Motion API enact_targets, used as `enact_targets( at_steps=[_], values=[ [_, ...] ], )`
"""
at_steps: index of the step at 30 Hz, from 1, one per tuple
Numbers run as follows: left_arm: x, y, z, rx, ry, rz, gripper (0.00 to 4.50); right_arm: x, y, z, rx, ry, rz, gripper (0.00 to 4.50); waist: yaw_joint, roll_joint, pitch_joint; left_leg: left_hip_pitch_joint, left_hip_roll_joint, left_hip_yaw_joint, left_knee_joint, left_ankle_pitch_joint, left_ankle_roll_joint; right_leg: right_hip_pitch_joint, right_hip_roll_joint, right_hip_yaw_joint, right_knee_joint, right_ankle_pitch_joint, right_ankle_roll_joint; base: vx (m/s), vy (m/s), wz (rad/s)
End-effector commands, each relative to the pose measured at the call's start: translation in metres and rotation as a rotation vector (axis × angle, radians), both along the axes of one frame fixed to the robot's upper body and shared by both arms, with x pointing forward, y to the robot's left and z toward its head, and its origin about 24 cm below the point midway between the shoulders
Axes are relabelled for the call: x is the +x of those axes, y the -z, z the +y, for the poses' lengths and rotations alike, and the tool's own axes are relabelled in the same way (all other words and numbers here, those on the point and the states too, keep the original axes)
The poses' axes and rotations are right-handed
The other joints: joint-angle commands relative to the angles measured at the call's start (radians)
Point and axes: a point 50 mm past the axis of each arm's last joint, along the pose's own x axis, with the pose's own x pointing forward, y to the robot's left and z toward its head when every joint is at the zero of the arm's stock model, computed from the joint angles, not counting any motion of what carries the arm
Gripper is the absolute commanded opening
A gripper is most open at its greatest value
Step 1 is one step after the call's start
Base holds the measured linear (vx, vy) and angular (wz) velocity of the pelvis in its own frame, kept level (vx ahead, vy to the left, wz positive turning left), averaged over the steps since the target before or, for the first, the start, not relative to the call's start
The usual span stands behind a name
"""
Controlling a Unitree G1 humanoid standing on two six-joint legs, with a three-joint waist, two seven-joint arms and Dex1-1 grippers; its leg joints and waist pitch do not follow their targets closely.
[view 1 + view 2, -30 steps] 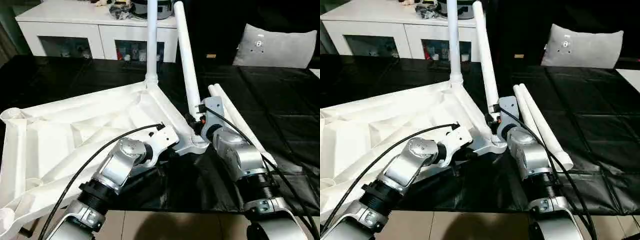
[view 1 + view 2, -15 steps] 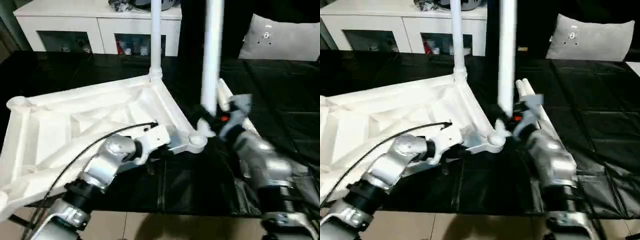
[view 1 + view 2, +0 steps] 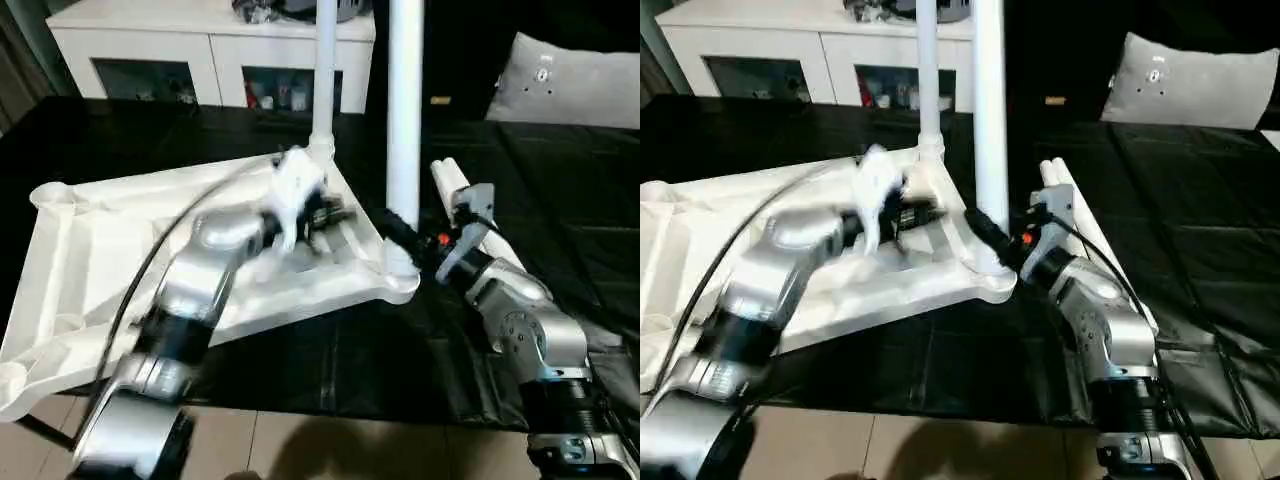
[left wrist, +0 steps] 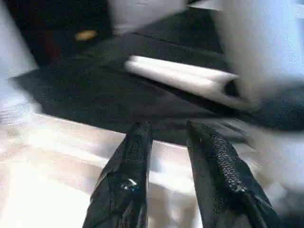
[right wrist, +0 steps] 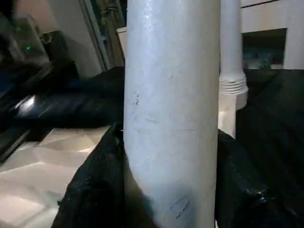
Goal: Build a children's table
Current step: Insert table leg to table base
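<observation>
Since a second ago my left gripper (image 3: 325,212) has left the tabletop's near edge and now hovers over the ribbed underside close to the far corner, its two fingers (image 4: 124,180) a little apart with nothing between them. My right gripper (image 3: 400,232) has brought its leg (image 3: 404,120) from a lean to upright; its black fingers (image 5: 90,190) are clamped on either side of the tube, low down, just above the near corner socket (image 3: 398,272), and the leg's foot sits in or at that socket, though I cannot tell how deep. The tabletop (image 3: 110,260) lies upside down on the black mat (image 3: 560,220), white plastic with raised ribs and a round socket at each corner. Another leg (image 3: 324,70) already stands upright in the far corner, a threaded collar showing at its base. Two more legs (image 3: 452,180) lie side by side on the mat beyond my right wrist. Behind stands a white cabinet (image 3: 130,45).
</observation>
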Motion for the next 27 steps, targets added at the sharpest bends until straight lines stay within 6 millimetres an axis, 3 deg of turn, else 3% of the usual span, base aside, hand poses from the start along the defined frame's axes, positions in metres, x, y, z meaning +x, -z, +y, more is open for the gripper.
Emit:
enact_targets(
  at_steps=[1, 4, 8, 15, 19, 23, 27],
  values=[
    [0.006, 0.0, 0.001, -0.001, -0.075, 0.023, 1.36, -0.001, -0.003, 0.004, -0.01, -0.023, -0.015, 1.89, 0.006, -0.009, -0.063, 0.003, 0.044, -0.012, -0.059, -0.102, 0.058, 0.068, -0.082, 0.049, -0.066, -0.181, -0.165, 0.0, 0.0, 0.0],
    [0.008, -0.013, -0.014, -0.012, -0.06, -0.034, 1.36, -0.003, 0.0, 0.007, -0.044, -0.034, -0.015, 1.89, 0.008, -0.009, -0.067, 0.0, 0.043, -0.013, -0.054, -0.072, 0.073, 0.07, -0.084, 0.049, -0.062, -0.128, -0.18, 0.0, 0.0, 0.0],
    [-0.004, -0.033, -0.042, -0.101, 0.079, -0.088, 1.36, -0.002, 0.005, 0.005, -0.107, -0.007, -0.005, 1.89, 0.017, -0.009, -0.068, -0.001, 0.046, -0.013, -0.052, -0.064, 0.082, 0.07, -0.086, 0.049, -0.056, -0.09, -0.204, 0.0, 0.0, 0.0],
    [-0.03, -0.047, -0.071, -0.22, 0.292, -0.091, 1.36, 0.002, 0.007, 0.002, -0.136, 0.028, 0.001, 1.89, 0.017, -0.009, -0.065, -0.002, 0.044, -0.012, -0.052, -0.086, 0.083, 0.072, -0.085, 0.049, -0.06, -0.126, -0.206, 0.0, 0.0, 0.0],
    [-0.034, -0.046, -0.075, -0.221, 0.323, -0.086, 1.36, 0.003, 0.006, 0.002, -0.139, 0.035, -0.003, 1.89, 0.014, -0.01, -0.064, -0.003, 0.043, -0.012, -0.052, -0.097, 0.082, 0.072, -0.082, 0.047, -0.065, -0.155, -0.191, 0.0, 0.0, 0.0],
    [-0.025, -0.036, -0.066, -0.151, 0.237, -0.086, 1.36, 0.005, 0.004, -0.001, -0.144, 0.048, -0.011, 1.89, 0.01, -0.008, -0.064, 0.0, 0.041, -0.012, -0.052, -0.107, 0.076, 0.07, -0.078, 0.046, -0.071, -0.194, -0.165, 0.0, 0.0, 0.0],
    [-0.014, -0.024, -0.049, -0.069, 0.138, -0.083, 1.36, 0.004, 0.004, -0.009, -0.15, 0.072, -0.006, 1.89, 0.011, -0.005, -0.066, 0.0, 0.042, -0.014, -0.052, -0.097, 0.075, 0.069, -0.076, 0.046, -0.068, -0.159, -0.162, 0.0, 0.0, 0.0]
  ],
)
